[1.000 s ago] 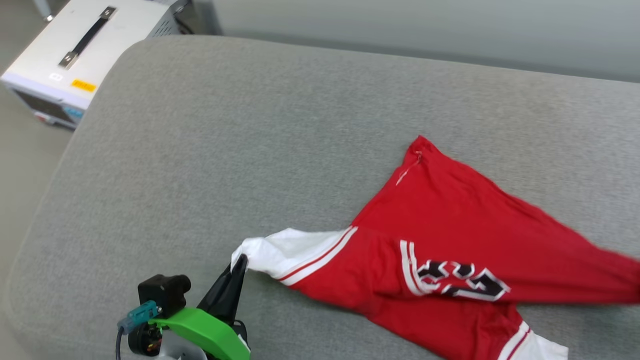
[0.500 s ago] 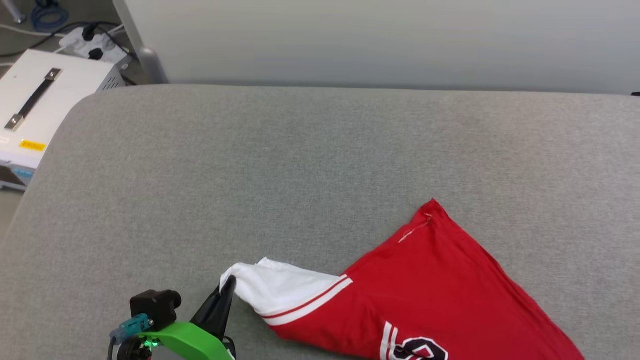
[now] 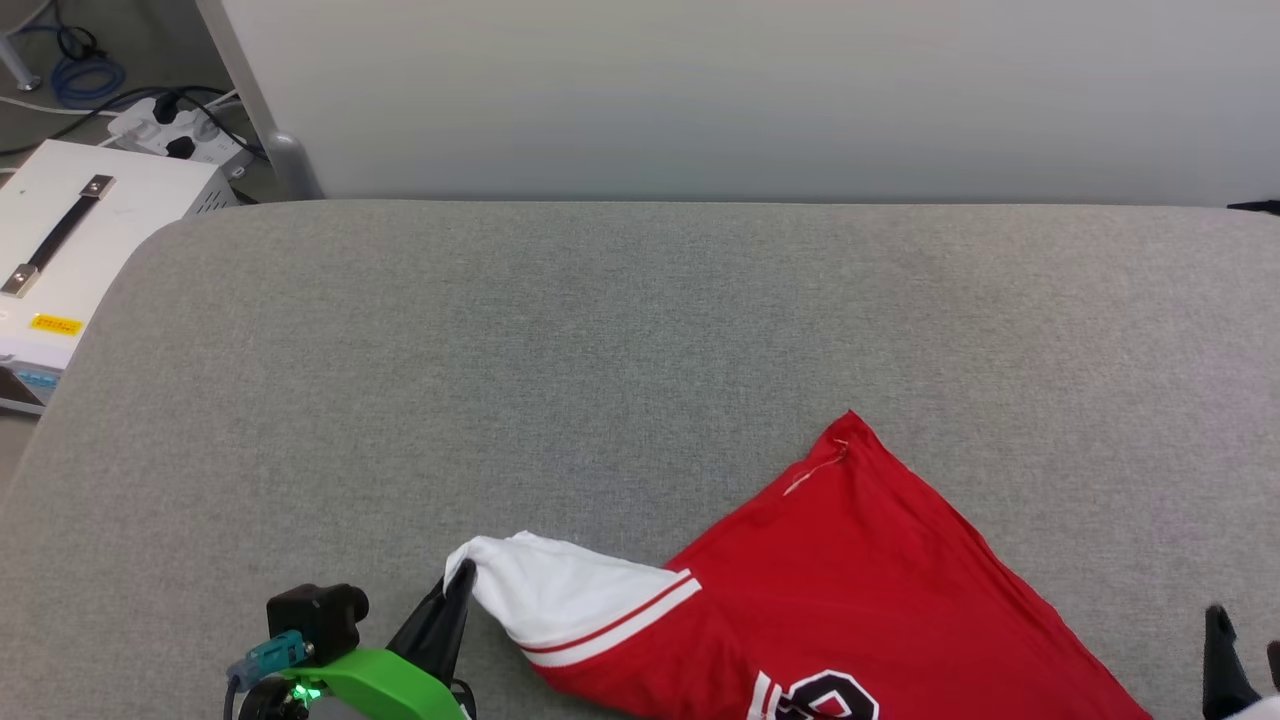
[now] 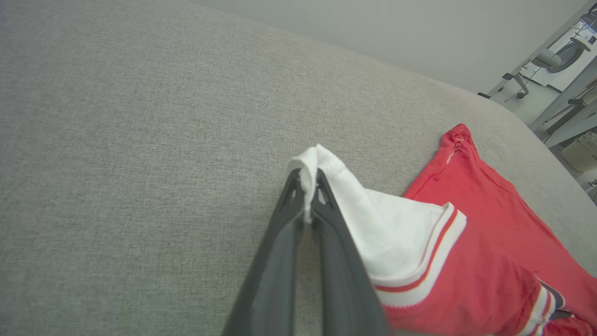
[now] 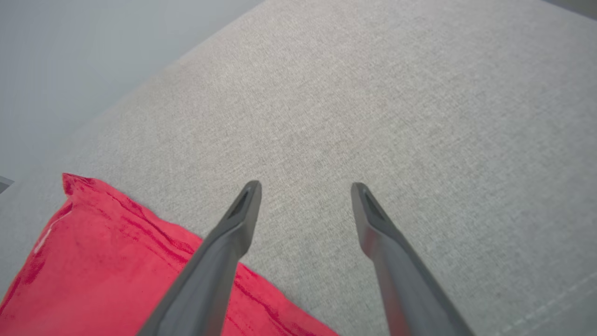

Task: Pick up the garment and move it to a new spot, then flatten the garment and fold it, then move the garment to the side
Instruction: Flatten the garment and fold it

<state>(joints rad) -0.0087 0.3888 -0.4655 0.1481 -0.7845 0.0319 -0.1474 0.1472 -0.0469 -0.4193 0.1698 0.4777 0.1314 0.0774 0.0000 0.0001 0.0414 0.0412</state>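
Dark tapered fingers (image 3: 440, 625) meet a green bracket (image 3: 385, 685), teal plug (image 3: 272, 653).

the garment (image 3: 850, 560) bears a cut-off chest number, perhaps a 9.

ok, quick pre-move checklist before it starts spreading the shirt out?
1. Left end effector shut on the white sleeve of the garment: ok.
2. Right end effector open, holding nothing: ok.
3. Garment lying flat: not ok, bunched into a wedge.
4. Bare grey cushion beyond the garment for spreading: ok.
5. Where the other sleeve lies: cannot tell, the garment runs off the head view's bottom edge.
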